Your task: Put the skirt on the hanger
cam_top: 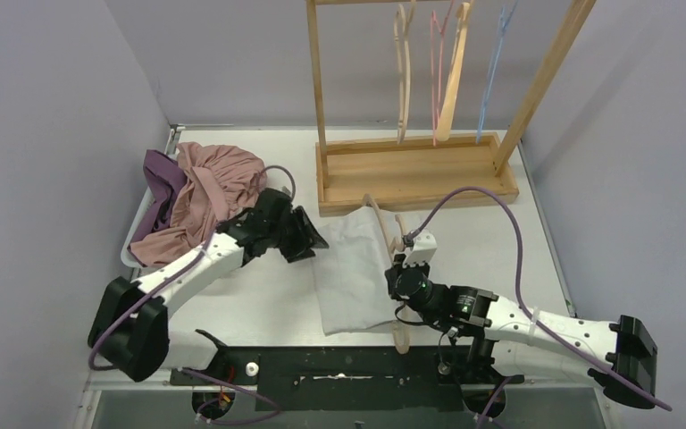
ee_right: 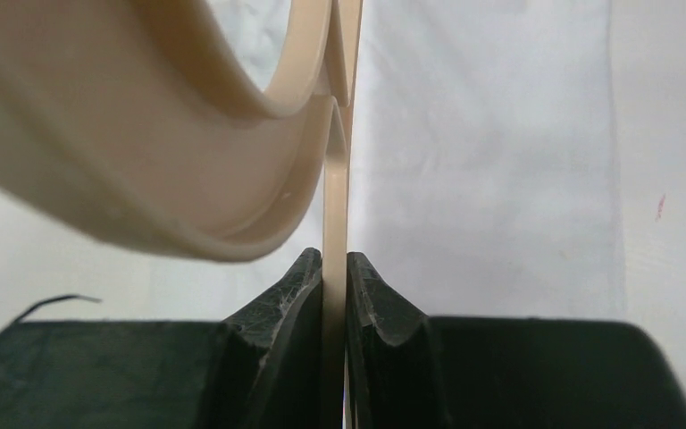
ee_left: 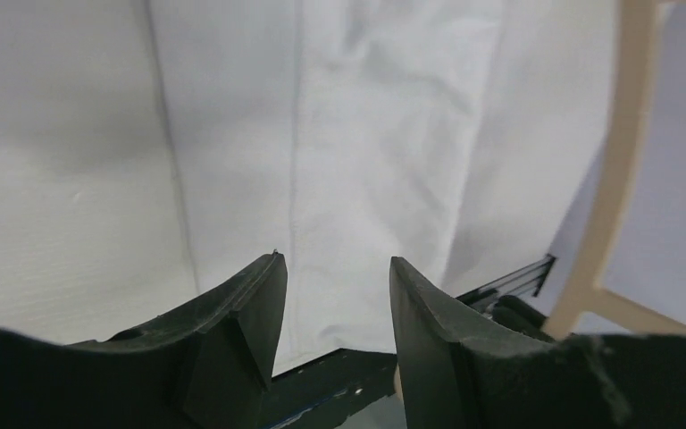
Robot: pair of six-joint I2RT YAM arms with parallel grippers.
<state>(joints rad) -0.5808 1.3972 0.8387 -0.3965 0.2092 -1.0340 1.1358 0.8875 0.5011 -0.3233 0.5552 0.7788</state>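
Note:
A white skirt (cam_top: 353,268) lies flat on the table's middle. It fills the left wrist view (ee_left: 366,134) and lies under the right wrist view (ee_right: 482,161). A beige hanger (cam_top: 381,228) lies along the skirt's right edge. It shows at the right of the left wrist view (ee_left: 621,161). My right gripper (cam_top: 402,279) is shut on a thin bar of the hanger (ee_right: 335,214); the jaws (ee_right: 335,264) press on it from both sides. My left gripper (cam_top: 314,235) is open and empty just over the skirt's left edge (ee_left: 335,265).
A heap of pink and purple clothes (cam_top: 201,197) lies at the back left. A wooden rack (cam_top: 411,170) stands at the back with several hangers (cam_top: 447,71) on its rail. Grey walls close in both sides.

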